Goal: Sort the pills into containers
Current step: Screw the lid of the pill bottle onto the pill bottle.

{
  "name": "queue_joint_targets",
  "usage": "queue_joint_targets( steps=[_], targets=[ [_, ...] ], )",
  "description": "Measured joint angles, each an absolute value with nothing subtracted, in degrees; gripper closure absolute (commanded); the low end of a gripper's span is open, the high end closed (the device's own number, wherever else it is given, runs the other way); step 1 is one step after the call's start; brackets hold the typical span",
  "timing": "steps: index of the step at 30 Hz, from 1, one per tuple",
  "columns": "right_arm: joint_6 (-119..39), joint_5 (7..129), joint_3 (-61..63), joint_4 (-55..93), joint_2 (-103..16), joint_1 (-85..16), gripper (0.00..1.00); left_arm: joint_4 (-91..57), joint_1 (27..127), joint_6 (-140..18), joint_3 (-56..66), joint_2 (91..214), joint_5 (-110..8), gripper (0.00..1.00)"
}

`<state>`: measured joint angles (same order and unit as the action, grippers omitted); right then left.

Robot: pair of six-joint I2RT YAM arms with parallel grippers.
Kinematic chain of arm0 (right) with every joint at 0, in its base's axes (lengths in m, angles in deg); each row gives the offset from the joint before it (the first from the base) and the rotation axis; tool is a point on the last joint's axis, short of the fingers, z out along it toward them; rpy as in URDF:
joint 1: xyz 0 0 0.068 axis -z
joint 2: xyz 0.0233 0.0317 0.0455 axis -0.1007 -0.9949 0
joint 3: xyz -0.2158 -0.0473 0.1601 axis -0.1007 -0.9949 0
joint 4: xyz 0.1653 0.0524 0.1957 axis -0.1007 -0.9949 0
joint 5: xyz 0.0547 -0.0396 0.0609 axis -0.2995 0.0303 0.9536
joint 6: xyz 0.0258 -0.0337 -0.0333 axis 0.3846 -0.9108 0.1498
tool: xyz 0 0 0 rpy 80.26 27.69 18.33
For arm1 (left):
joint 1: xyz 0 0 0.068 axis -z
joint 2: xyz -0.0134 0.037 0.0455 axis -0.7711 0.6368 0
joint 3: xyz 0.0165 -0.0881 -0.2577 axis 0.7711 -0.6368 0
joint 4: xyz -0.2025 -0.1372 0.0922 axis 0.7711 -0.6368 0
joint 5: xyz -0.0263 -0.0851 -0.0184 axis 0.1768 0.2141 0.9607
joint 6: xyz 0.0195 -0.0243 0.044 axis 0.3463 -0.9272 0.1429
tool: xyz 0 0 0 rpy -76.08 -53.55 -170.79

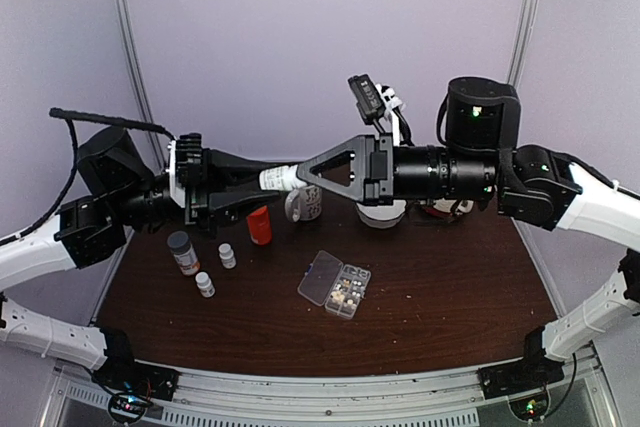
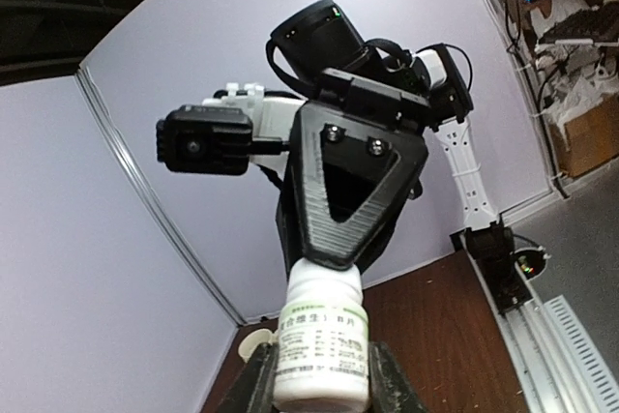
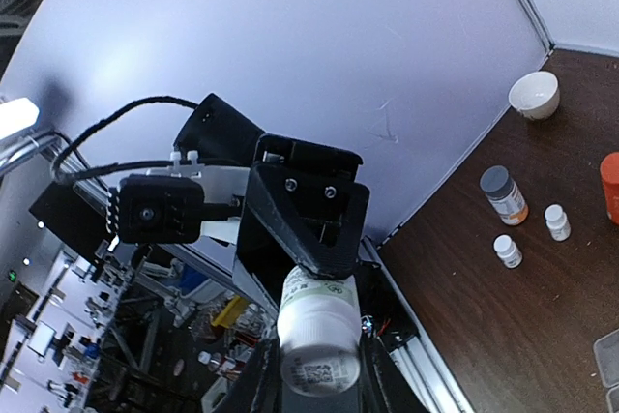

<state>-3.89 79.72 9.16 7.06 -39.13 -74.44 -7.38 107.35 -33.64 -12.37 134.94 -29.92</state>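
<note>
Brown table (image 1: 450, 297) under organizer box (image 1: 335, 284), lilac walls (image 1: 300, 37)

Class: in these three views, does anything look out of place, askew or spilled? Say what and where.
The white bottle is off the table, held sideways in mid-air, both arms' jaws shut on it, one at each end. The organizer box lies open and askew. No clear spill.

Probably a robotics lab test cell: a dark brown wooden table (image 1: 450, 287) lies beneath the left gripper (image 2: 321, 384), a pale lilac flat backdrop wall (image 1: 300, 27) rises behind it, and blurred cluttered shelving (image 3: 68, 336) shows lower-left of the right gripper (image 3: 319, 379).
</note>
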Motion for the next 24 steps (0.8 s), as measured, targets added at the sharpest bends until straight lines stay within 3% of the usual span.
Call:
queue_joint_targets(
  steps=[6, 8, 9, 12, 13, 15, 24],
  targets=[
    [11.00, 81.10, 6.40, 12.44, -39.32, -73.28, 0.86, -10.70, 107.97, -19.23, -11.69, 134.13, -34.06, 1.00],
    [14.74, 81.29, 6.73, 13.20, -39.61, -73.28, 0.79, -10.68, 108.27, -13.94, -11.43, 133.87, -35.04, 1.00],
    [16.83, 81.47, 6.77, 13.66, -39.74, -73.28, 0.70, -10.66, 108.34, -11.97, -11.38, 133.78, -35.32, 1.00],
    [23.22, 82.87, 6.86, 15.76, -40.44, -72.93, 0.25, -10.38, 108.42, -6.77, -11.17, 133.61, -36.63, 1.00],
    [24.62, 84.46, 7.19, 16.77, -41.07, -73.04, 0.15, -10.11, 108.51, -5.99, -10.71, 134.04, -37.55, 1.00],
    [25.27, 86.39, 9.18, 15.94, -42.49, -73.85, 0.05, -9.48, 108.64, -5.72, -10.31, 135.27, -38.82, 1.00],
    [15.81, 85.66, 9.29, 7.59, -34.56, -68.45, 0.00, -5.35, 108.64, -15.58, -11.97, 134.33, -41.09, 1.00]
  ],
)
